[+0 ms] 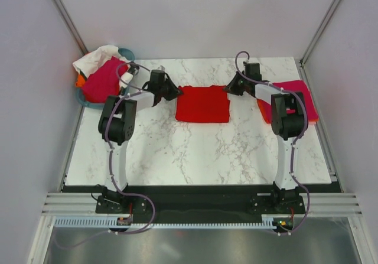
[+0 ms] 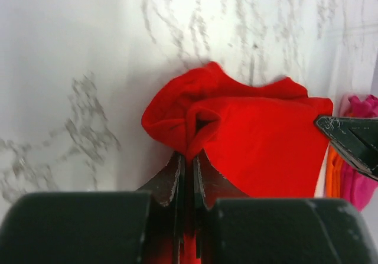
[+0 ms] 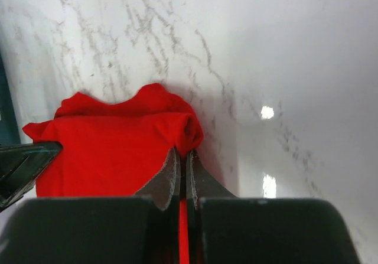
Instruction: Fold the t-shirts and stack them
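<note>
Red t-shirt [image 1: 202, 104] lying part-folded and flat at mid-bench [image 1: 195, 152], between both arms. Left tool [image 2: 189, 157] clenched on a pucker of cloth at its left edge. Right tool [image 3: 183, 155] clenched the same way on the right edge. Soft, light, limp stuff: bunching at each pinch, likely to sag or slide apart in layers. Best gripped through every layer at the edge corners, both sides level. Folded pink and orange shirts [image 1: 301, 95] at bench right. Heaped shirts [image 1: 103, 75] in teal tub [image 1: 127, 54], far left.
</note>
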Controlling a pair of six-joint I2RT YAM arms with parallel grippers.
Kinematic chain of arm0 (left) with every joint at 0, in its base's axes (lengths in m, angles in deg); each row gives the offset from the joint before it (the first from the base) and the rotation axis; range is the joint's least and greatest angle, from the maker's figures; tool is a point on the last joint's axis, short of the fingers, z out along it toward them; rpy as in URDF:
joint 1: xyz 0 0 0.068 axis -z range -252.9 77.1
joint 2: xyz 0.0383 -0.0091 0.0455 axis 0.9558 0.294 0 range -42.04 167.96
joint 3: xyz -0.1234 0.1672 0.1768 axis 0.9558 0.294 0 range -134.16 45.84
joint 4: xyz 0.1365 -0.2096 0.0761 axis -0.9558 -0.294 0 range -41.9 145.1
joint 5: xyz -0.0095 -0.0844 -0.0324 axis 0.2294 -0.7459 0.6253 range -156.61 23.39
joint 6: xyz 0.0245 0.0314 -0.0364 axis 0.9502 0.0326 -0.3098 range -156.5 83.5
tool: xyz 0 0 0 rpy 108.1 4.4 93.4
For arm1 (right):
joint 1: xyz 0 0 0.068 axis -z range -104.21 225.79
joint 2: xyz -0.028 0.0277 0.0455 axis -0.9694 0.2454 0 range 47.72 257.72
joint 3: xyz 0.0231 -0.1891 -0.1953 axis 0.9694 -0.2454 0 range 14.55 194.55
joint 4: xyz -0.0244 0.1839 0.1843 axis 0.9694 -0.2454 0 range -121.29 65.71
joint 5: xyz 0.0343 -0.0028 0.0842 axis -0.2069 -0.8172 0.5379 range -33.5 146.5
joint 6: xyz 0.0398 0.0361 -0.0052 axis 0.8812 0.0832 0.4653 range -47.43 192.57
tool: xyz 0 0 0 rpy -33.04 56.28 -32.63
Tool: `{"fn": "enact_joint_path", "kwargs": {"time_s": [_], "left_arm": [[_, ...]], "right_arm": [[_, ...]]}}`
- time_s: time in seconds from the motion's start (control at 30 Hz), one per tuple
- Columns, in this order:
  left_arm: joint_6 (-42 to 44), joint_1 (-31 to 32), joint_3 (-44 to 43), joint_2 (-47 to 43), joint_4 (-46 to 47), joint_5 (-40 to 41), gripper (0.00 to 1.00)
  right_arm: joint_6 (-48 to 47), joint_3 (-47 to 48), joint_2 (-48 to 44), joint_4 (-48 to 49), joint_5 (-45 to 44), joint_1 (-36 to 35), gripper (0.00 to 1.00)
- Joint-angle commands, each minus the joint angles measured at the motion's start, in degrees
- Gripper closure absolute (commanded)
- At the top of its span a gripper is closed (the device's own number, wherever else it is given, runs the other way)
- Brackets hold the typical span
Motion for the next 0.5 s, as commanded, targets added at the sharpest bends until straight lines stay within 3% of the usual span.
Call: {"fn": "enact_joint_path", "kwargs": {"time_s": [0.0,0.2,0.47], "left_arm": [[3.2,1.7,3.0,-10.2,5.1,3.6,0.98],[3.9,6.5,7.2,-19.9,6.9,6.5,0.98],[5.0,20.5,8.8,-30.8,10.1,15.8,0.98]], "right_arm": [[-1.4,-2.3,-11.5,0.0,0.2,-0.1,1.00],[-1.1,-8.5,-25.7,-3.1,-3.4,2.7,1.00],[-3.5,-11.0,-46.0,-13.5,-12.5,12.2,1.00]]}}
